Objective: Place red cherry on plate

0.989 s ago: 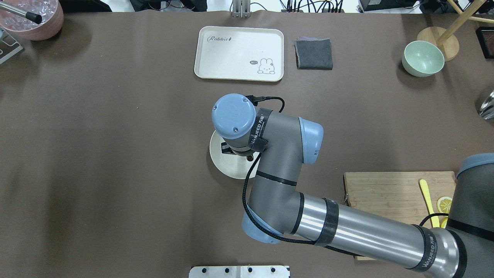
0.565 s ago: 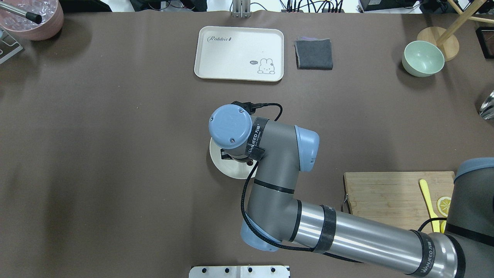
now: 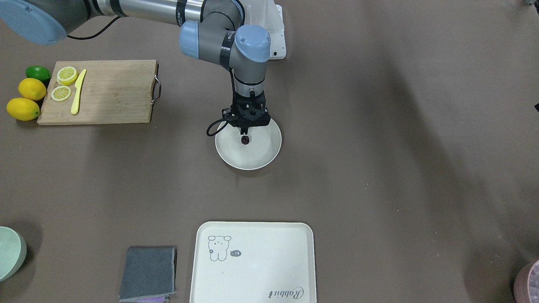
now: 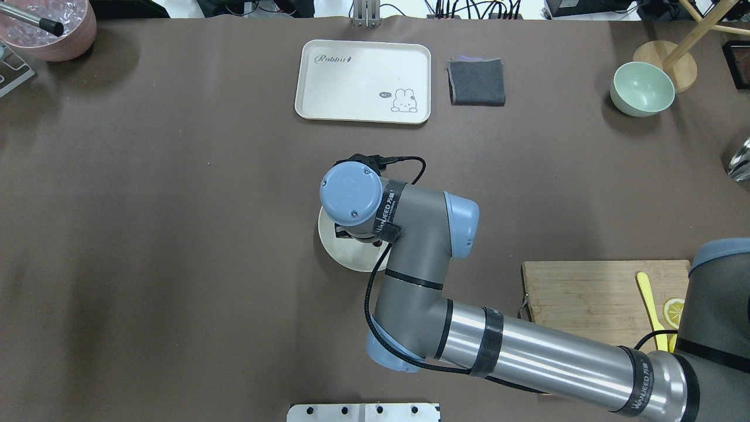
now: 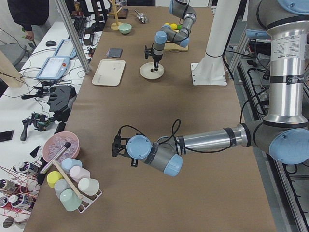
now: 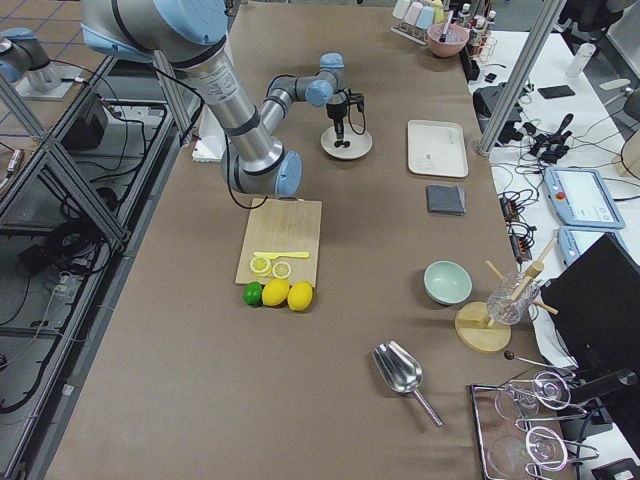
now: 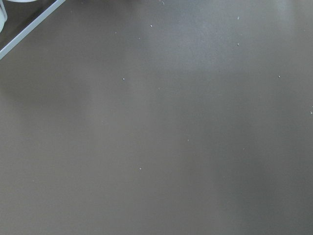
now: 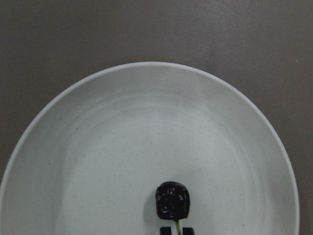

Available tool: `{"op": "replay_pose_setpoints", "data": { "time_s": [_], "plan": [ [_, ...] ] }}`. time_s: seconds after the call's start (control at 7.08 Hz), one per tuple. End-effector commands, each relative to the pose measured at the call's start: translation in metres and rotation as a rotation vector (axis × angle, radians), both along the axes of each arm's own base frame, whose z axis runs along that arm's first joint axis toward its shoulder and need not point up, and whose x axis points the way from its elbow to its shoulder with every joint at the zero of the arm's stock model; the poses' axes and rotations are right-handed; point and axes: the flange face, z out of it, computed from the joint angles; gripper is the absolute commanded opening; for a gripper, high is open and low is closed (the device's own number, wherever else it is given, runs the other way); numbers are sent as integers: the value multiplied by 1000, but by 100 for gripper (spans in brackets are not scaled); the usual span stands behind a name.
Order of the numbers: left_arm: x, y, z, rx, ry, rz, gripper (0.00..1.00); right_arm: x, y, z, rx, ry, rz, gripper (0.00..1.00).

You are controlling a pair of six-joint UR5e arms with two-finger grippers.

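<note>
The cream-white plate (image 3: pixel 257 156) sits mid-table, and part of its rim also shows past the right wrist in the overhead view (image 4: pixel 343 256). My right gripper (image 3: pixel 244 135) points straight down over the plate's robot-side half. It is shut on the stem of the red cherry (image 3: pixel 244 140). In the right wrist view the dark cherry (image 8: pixel 172 199) hangs just over the plate (image 8: pixel 122 147), with a thin green stem between the closed fingertips (image 8: pixel 167 230). My left gripper (image 5: pixel 116 145) shows only in the exterior left view, low over bare table, and I cannot tell whether it is open or shut.
A rabbit tray (image 4: pixel 363 81), a grey cloth (image 4: pixel 477 82) and a mint bowl (image 4: pixel 641 89) lie along the far side. A cutting board (image 3: pixel 99 90) holds lemon slices and a yellow knife, with lemons (image 3: pixel 23 108) and a lime beside it. A pink bowl (image 4: pixel 50 26) stands far left.
The right wrist has shifted slightly toward the robot over the plate. The dark cherry that showed beside the wrist earlier is now hidden under it in the overhead view.
</note>
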Motion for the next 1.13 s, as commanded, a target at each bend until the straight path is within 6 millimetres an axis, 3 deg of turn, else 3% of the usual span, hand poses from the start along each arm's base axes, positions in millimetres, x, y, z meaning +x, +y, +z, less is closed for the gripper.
{"op": "replay_pose_setpoints", "data": {
  "time_s": [0.0,0.14,0.28,0.42,0.56,0.71,0.99],
  "plan": [
    [-2,0,0,-2,1,-4,98,6,-7,-9,9,-20,13,99],
    [-2,0,-1,1,2,-3,98,20,-12,-21,14,-44,21,99],
    [-2,1,0,-2,2,-5,98,51,-17,-40,-2,-42,27,99],
    [-2,4,2,-6,2,-5,98,109,-20,-71,-31,-73,27,99],
    [-2,7,7,-20,2,-3,98,166,-26,-82,-56,-77,3,99],
    [-2,7,7,-22,2,-3,98,229,-36,-67,-49,-40,-20,99],
    [-1,15,15,-22,-3,4,98,355,-77,20,-26,-13,-97,99]
  ]
}}
